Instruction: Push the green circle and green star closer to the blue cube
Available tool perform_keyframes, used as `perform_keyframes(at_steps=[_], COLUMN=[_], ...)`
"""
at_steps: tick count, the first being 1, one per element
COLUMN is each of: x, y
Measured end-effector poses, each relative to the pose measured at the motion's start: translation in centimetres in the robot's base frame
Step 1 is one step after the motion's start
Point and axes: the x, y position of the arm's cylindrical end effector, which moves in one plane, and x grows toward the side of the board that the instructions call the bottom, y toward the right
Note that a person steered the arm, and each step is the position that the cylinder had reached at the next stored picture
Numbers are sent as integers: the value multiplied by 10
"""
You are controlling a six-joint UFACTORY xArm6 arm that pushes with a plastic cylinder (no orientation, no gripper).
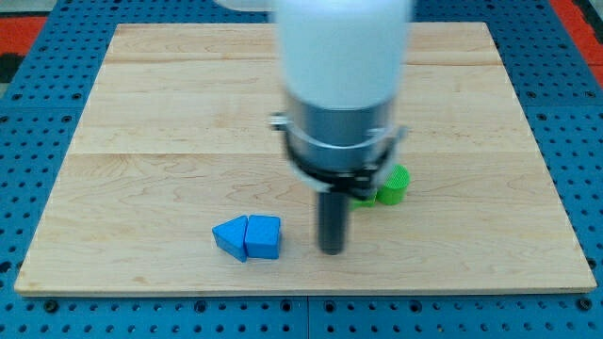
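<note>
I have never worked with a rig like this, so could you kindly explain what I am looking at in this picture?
This is the only camera view; the camera is fixed in place. The large white and grey cylinder is a robot arm. It has no claw and holds nothing: it ends in a dark rod, and my tip slides on the wooden board to push blocks. Toward the view's bottom left, two blue blocks lie touching each other, with the tip just to their right. Green blocks sit up and right of the tip, partly hidden by the arm, so their shapes are unclear.
</note>
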Motion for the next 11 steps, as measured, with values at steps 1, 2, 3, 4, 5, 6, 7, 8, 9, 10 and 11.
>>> perform_keyframes(at_steps=[1,2,3,4,5,6,7,8,9,10,11], x=[-34,-74,-80,-82,-82,-82,-82,-82,-81,-79,-66], y=[75,144,121,92,80,64,43,20,-5,-25,-32])
